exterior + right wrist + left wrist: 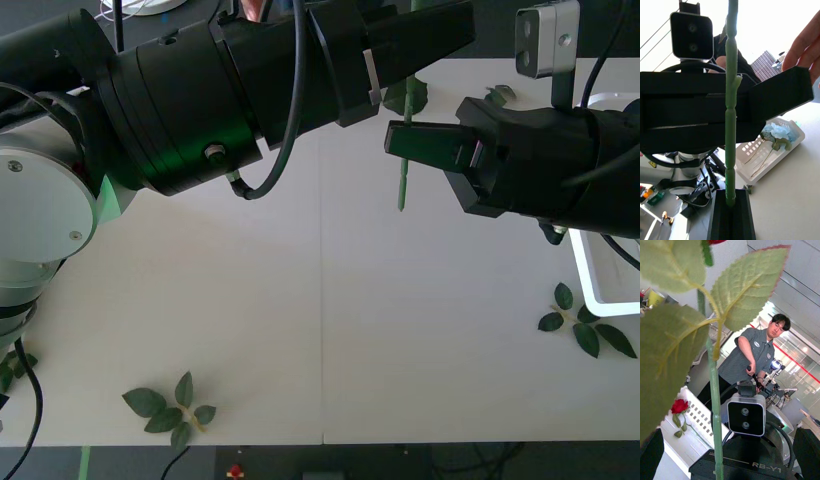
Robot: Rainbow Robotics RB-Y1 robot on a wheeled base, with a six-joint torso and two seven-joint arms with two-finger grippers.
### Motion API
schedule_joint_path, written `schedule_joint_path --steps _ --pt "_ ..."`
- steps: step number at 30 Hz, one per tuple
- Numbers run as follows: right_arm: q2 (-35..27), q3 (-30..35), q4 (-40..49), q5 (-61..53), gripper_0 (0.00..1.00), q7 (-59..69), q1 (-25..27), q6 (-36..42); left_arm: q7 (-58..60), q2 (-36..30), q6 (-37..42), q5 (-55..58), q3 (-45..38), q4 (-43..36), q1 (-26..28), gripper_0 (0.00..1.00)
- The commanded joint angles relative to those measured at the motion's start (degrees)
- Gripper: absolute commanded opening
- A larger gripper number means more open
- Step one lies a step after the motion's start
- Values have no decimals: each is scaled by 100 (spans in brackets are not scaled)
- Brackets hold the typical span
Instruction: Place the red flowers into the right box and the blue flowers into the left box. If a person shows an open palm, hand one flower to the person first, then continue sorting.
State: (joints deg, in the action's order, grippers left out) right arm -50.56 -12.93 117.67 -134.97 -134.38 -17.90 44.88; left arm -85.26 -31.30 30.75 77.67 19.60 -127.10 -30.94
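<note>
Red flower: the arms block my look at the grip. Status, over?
Right gripper shut on red flower at the stem. Left gripper open, fingers either side of the stem. Person's hand close by the left gripper, not on the stem.

Stem (402,180) between both tools, apparently upright.

my view: green rose stem (715,405) rising close before me, big leaves (741,285) spread across | behind: white right box (696,420) holding 1 red rose (679,406) | my other arm's wrist camera (746,415) near the stem | my dark fingertips (807,450) at both corners, apart
</note>
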Motion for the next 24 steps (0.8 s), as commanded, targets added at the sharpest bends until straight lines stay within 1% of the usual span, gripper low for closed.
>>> schedule_joint_path --steps 1,7,11,16,19,24 --pt "91 80 46 -73 0 -185 -153 -155 27 -166 -78 11 62 -69 -184 100" --pt "82 651 46 111 0 -247 225 -269 27 -166 -78 11 62 -69 -184 100" --pt "55 1214 46 269 0 -290 674 -313 27 -166 -78 11 62 -69 -184 100" --pt "38 1864 46 621 0 -370 1131 -577 27 -166 -78 11 62 -69 -184 100" --pt "38 1969 46 990 0 -378 1096 -858 27 -166 -78 11 62 -69 -184 100" --pt "152 1811 37 1975 0 -405 612 -1403 27 -166 -78 11 62 -69 -184 100"
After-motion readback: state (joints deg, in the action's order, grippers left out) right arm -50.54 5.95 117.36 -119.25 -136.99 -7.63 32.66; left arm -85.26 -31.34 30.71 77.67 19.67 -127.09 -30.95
